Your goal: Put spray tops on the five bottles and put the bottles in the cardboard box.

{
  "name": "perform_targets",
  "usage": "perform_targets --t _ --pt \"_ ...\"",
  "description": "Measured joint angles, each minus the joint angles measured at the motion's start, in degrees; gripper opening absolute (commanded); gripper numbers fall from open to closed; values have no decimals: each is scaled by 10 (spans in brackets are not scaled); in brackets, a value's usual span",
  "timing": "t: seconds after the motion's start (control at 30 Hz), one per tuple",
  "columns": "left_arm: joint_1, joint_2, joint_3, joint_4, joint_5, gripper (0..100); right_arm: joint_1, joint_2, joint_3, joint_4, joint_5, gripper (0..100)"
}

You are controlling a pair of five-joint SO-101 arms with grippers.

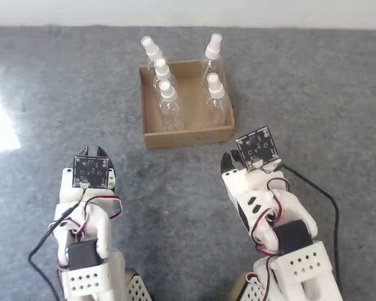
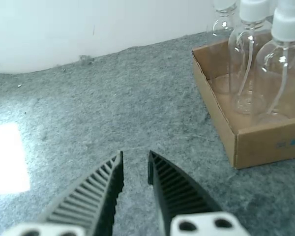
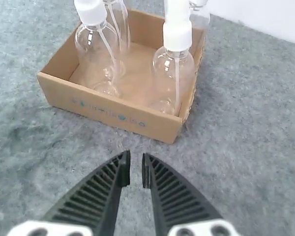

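The cardboard box [image 1: 187, 135] sits at the middle back of the grey mat. Clear bottles with white spray tops stand upright in it: three along one side [image 1: 168, 103] [image 1: 161, 70] [image 1: 151, 49] and two along the other [image 1: 215, 93] [image 1: 213, 47]. In the right wrist view the nearest two bottles [image 3: 96, 49] [image 3: 173, 73] stand behind the box's front wall [image 3: 113, 113]. My left gripper [image 1: 93, 152] [image 2: 135, 164] hangs above the mat short of the box, slightly open and holding nothing. My right gripper [image 1: 228, 164] [image 3: 135, 166] lies just before the box's near corner, shut and holding nothing.
Grey mat [image 1: 313, 94] spreads on both sides of the box and between the arms. A pale wall [image 2: 88, 24] borders the mat's far edge. A black cable [image 1: 323, 194] trails beside the right arm.
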Motion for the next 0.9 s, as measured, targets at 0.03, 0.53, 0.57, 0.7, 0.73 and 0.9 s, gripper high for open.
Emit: perform_targets --t 0.03,0.53,0.57,0.7,0.73,0.9 --pt "0 0 0 0 0 77 0 -6 11 -4 1 17" --pt "0 0 0 0 0 77 33 -180 176 -72 3 17" --pt "0 0 0 0 0 77 32 -196 185 -72 3 17" --pt "0 0 0 0 0 77 36 -260 222 -72 3 17" --pt "0 0 0 0 0 77 36 -273 226 -73 4 17" --pt "0 0 0 0 0 77 33 -281 227 -73 4 17"
